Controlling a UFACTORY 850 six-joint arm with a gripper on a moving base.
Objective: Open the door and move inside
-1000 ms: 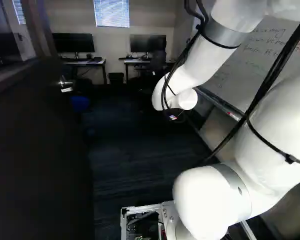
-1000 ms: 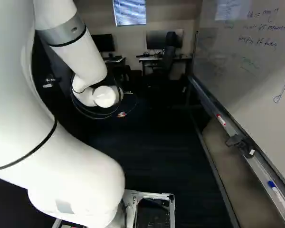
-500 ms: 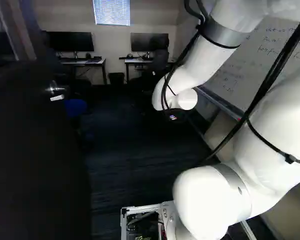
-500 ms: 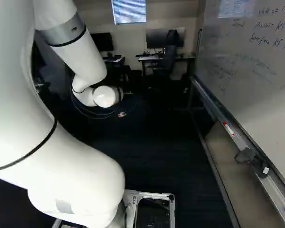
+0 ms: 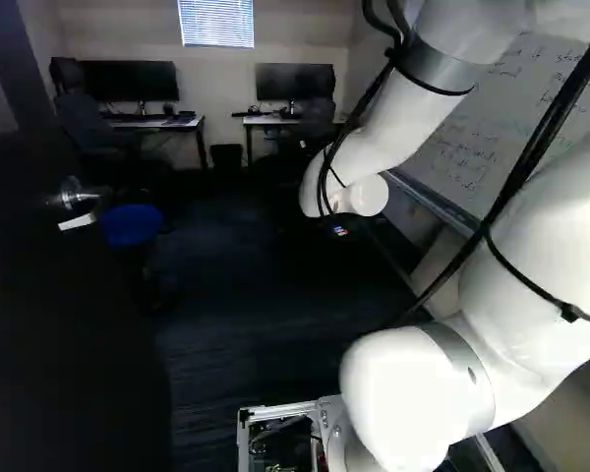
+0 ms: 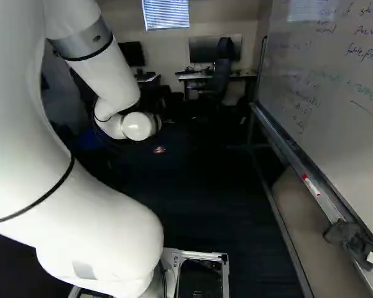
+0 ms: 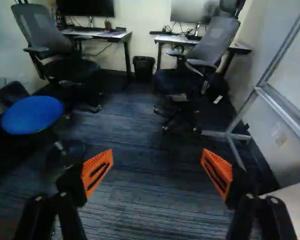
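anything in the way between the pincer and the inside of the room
Nothing visible on the carpet just ahead of the pincer. Deeper in stand an office chair and, off to one side, a blue stool; the door stands beside the way.

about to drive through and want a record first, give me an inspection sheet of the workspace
surface: dark striped carpet
job's things: door stands open at the left of the left base view, metal handle on it
clutter: red-capped marker and dark grey item on the whiteboard's tray
grippers: gripper open, nothing held
cables: black cables strapped along the arm; thin ones hang by the desks
surroundings: desks with monitors, office chairs, blue stool, bin, whiteboard
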